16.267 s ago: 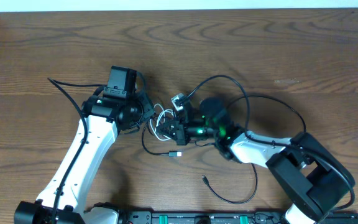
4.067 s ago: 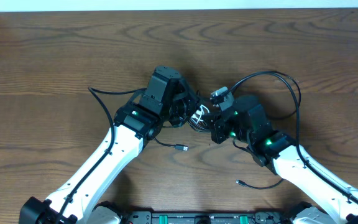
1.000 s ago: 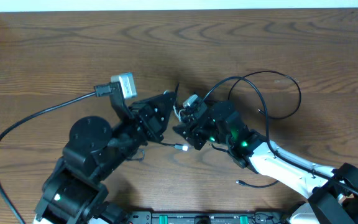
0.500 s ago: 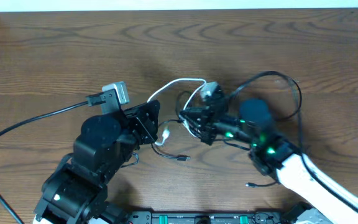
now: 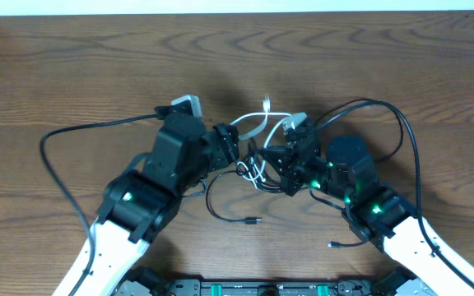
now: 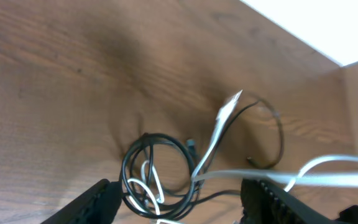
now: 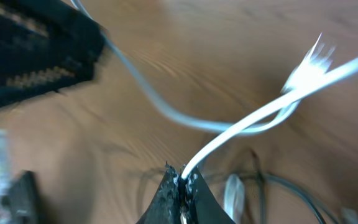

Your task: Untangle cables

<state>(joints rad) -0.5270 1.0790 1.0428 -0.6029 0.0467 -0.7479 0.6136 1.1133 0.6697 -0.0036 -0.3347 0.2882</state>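
Note:
The cables lie tangled at the table's middle: a black coil (image 5: pixel 249 170) with white loops threaded through it. The white cable (image 5: pixel 252 123) arches up out of it to its plug (image 5: pixel 267 103). My right gripper (image 5: pixel 276 156) is shut on this white cable (image 7: pixel 260 115), which rises from the pinched jaws (image 7: pixel 182 180) toward its blurred plug (image 7: pixel 306 68). My left gripper (image 5: pixel 239 156) stands open just left of the tangle. In its wrist view the black coil (image 6: pixel 157 180) sits between the spread fingers (image 6: pixel 98 199), and the white cable (image 6: pixel 278 177) crosses toward the right one.
A black cable tail ends in a plug (image 5: pixel 253 220) near the front, and another plug (image 5: pixel 333 244) lies beside the right arm. Thick arm wires loop out at the left (image 5: pixel 56 164) and the right (image 5: pixel 401 140). Wooden table (image 5: pixel 72 74) all round.
My left gripper has opened, let go of the white cable and come up close to the tangle. My right gripper stayed shut on the white cable, whose loop now stands between the two arms.

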